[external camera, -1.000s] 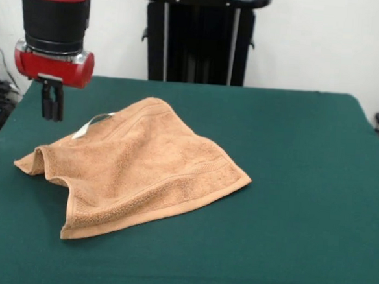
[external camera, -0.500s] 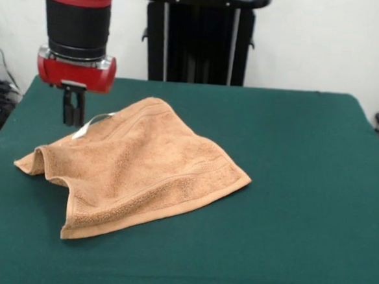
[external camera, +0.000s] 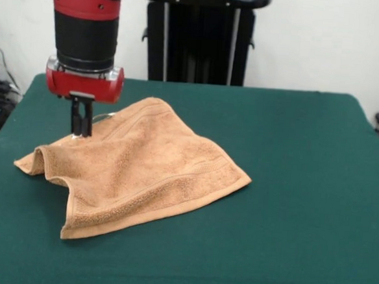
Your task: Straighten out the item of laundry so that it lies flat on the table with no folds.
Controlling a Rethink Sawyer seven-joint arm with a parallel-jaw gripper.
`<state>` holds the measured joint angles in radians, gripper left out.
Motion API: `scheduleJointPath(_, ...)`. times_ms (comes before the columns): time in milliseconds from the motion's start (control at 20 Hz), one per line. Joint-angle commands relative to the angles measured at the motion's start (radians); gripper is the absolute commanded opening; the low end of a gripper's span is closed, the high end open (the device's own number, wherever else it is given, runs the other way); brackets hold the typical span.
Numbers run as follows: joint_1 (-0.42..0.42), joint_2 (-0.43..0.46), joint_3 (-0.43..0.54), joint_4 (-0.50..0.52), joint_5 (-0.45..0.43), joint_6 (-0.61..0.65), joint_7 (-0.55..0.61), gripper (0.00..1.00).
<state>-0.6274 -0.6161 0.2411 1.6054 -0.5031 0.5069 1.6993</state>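
Lying rumpled, left of centre on dark green felt table (external camera: pixel 303 189): orange-tan terry towel (external camera: pixel 142 171); hovering upper left, black gripper (external camera: pixel 80 133), fingers together, empty, risking snagging folded layers.

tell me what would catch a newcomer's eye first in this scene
The rumpled orange-tan terry towel stands out most, lying left of centre on the dark green felt-covered table with its left corner curled over into a fold. Next is the red and black robot arm coming down at upper left, its narrow black gripper at the towel's far left edge.
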Motion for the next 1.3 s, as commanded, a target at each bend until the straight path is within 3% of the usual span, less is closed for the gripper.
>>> scheduleJointPath(50, 0.037, 0.155, 0.056, -0.055, 0.006, 0.01, 0.026, 0.0)
scheduleJointPath(700, 0.02, 0.266, 0.058, -0.135, -0.021, -0.038, 0.005, 0.0)
scheduleJointPath(1300, -0.097, 0.355, 0.092, -0.183, -0.085, -0.055, -0.124, 0.0)
